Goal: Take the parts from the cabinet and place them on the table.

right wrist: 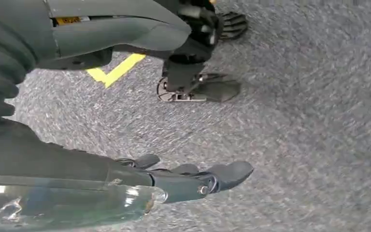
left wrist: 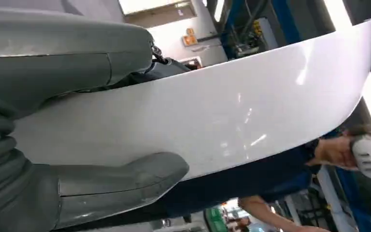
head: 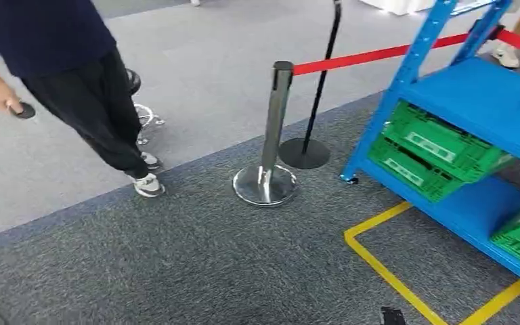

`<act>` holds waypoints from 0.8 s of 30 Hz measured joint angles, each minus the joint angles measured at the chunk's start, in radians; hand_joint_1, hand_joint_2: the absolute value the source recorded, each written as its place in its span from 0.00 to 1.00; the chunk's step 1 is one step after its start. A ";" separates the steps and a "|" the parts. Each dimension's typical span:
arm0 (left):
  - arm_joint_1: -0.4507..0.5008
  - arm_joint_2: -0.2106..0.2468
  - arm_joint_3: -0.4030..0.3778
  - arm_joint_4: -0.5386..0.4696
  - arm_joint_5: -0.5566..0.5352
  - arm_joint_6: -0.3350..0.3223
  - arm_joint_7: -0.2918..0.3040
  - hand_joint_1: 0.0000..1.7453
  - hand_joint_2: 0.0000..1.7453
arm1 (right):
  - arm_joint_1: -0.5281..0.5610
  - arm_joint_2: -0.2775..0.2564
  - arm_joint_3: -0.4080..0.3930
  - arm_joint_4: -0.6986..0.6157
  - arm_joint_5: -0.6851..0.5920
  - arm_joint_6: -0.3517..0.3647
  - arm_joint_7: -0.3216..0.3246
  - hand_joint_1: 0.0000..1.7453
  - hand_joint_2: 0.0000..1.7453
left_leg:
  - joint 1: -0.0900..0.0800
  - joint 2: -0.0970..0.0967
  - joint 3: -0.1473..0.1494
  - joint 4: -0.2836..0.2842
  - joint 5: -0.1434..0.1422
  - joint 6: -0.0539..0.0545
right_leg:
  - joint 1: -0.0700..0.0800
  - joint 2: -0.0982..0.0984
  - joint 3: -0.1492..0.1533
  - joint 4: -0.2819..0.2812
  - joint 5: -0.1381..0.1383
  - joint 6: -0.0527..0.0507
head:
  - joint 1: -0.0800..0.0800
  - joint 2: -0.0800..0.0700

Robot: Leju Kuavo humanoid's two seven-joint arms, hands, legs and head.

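At left wrist: left hand (left wrist: 77,145) gripped curved white part (left wrist: 232,116), thumb under. Right hand (right wrist: 125,121) held nothing, fingers apart above carpet (right wrist: 309,121). Blue cabinet (head: 474,101) held green crates (head: 440,145).

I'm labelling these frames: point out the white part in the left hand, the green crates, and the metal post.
white part (left wrist: 251,111), left wrist view, middle of its glossy face
green crates (head: 440,145), head view, top crate's side wall
metal post (head: 275,115), head view, mid shaft
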 joint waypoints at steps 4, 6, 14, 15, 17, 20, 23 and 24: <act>0.002 -0.005 0.001 0.002 -0.023 0.006 0.000 1.00 1.00 | 0.026 0.000 -0.001 0.000 -0.011 -0.010 0.015 0.00 1.00 | -0.008 -0.054 -0.003 0.001 -0.002 0.014 | -0.001 0.078 -0.156 0.309 -0.128 -0.004 | 0.005 0.000; 0.006 -0.009 0.001 0.003 -0.015 0.005 0.000 1.00 1.00 | 0.038 -0.001 -0.001 0.000 -0.008 -0.011 0.019 0.00 1.00 | -0.011 -0.087 -0.001 0.002 -0.002 0.014 | 0.001 0.081 -0.159 0.272 -0.072 -0.013 | 0.005 0.000; 0.025 -0.021 0.005 0.006 -0.013 0.003 0.000 1.00 1.00 | 0.046 0.002 -0.001 0.000 0.005 -0.014 0.042 0.00 1.00 | -0.002 -0.187 -0.013 0.001 0.005 -0.027 | 0.000 0.134 -0.044 -0.005 0.059 -0.042 | 0.003 0.000; 0.027 -0.023 0.007 0.007 -0.017 0.007 0.000 1.00 1.00 | 0.045 0.003 -0.001 0.000 0.007 -0.014 0.044 0.00 1.00 | -0.006 -0.134 -0.020 0.018 -0.012 -0.027 | 0.000 0.120 -0.039 -0.010 0.063 -0.049 | 0.002 0.000; 0.021 -0.027 0.009 0.008 -0.009 0.009 0.000 1.00 1.00 | 0.049 0.003 -0.001 0.000 0.010 -0.014 0.044 0.00 1.00 | -0.011 -0.052 -0.081 0.145 -0.089 -0.033 | 0.004 0.095 -0.038 -0.013 0.064 -0.056 | -0.006 0.000; 0.029 -0.034 0.010 0.015 -0.011 -0.003 0.000 1.00 1.00 | 0.060 0.002 -0.001 0.000 0.014 -0.014 0.045 0.00 1.00 | -0.010 -0.031 -0.156 0.302 -0.141 -0.037 | 0.008 0.049 -0.039 -0.013 0.060 -0.060 | -0.006 0.000; 0.030 -0.040 0.011 0.018 -0.013 -0.006 0.000 1.00 1.00 | 0.059 0.002 -0.001 0.000 0.020 -0.016 0.049 0.00 1.00 | -0.011 -0.011 -0.054 0.115 -0.033 -0.034 | 0.008 0.015 -0.034 -0.013 0.056 -0.055 | -0.006 0.000; 0.029 -0.043 0.011 0.018 -0.012 -0.006 0.000 1.00 1.00 | 0.059 0.002 -0.001 0.000 0.024 -0.018 0.058 0.00 1.00 | -0.012 0.028 -0.001 0.029 -0.005 -0.031 | 0.010 0.006 -0.029 -0.012 0.053 -0.051 | -0.007 0.000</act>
